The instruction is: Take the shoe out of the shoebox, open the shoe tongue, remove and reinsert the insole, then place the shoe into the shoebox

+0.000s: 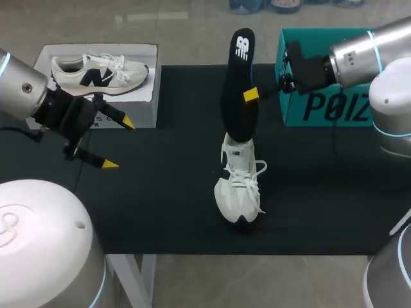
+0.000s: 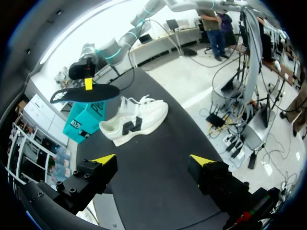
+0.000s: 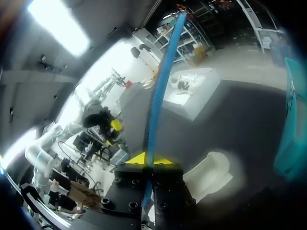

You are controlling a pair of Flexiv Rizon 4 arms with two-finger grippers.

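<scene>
Head view: R gripper (image 1: 249, 95) is clamped on the black insole (image 1: 236, 112), holding it in the air over the white shoe (image 1: 239, 192), which stands on its sole mid-table on the black mat (image 1: 160, 199), toe toward the robot. L gripper (image 1: 119, 142) hovers over the mat's left side, fingers wide apart w/ nothing between them. Teal shoebox (image 1: 324, 109) stands at rear right, by the R gripper.
</scene>
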